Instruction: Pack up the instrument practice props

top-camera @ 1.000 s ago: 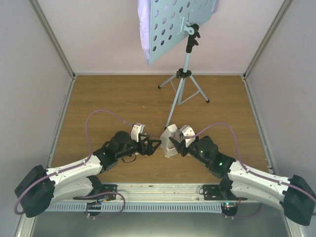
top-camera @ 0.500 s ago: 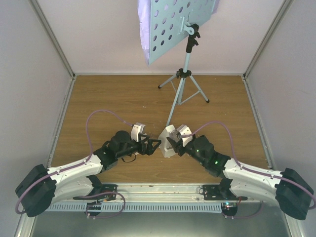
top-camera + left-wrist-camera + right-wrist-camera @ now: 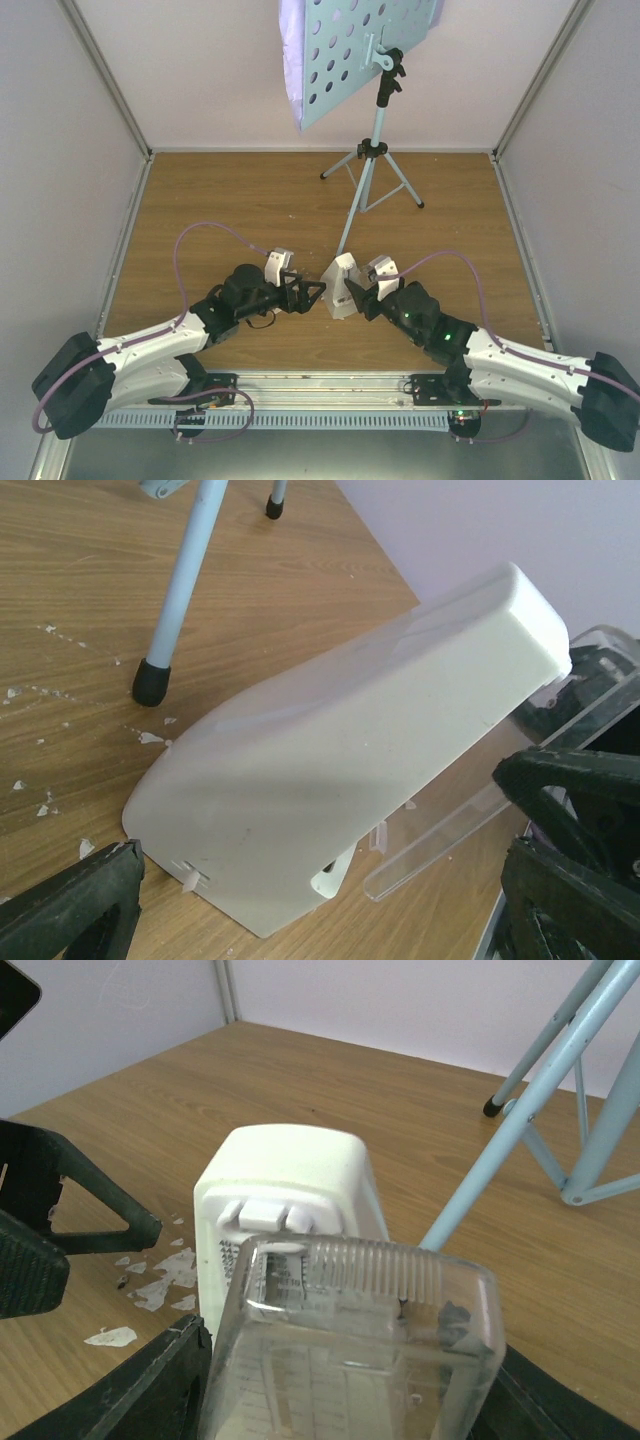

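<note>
The white metronome (image 3: 342, 285) stands at lower centre of the top view, on the worktop (image 3: 250, 200) just below the music stand (image 3: 370, 150). The right tool (image 3: 362, 292) grips its clear front cover, half closed. Since a second ago that arm has shifted and nudged the metronome slightly leftward, so pickup seems under way. The left tool (image 3: 312, 294) gapes wide beside it, unmoved.

A small white pyramid-shaped metronome (image 3: 340, 283), clear cover partly open, stands in front of the right gripper (image 3: 360, 292), just ahead of the wide-spread left gripper (image 3: 313, 293). Beyond both stands the light-blue music stand (image 3: 372, 150), with lilac sheet-music pages (image 3: 291, 60) at its perforated desk.
</note>
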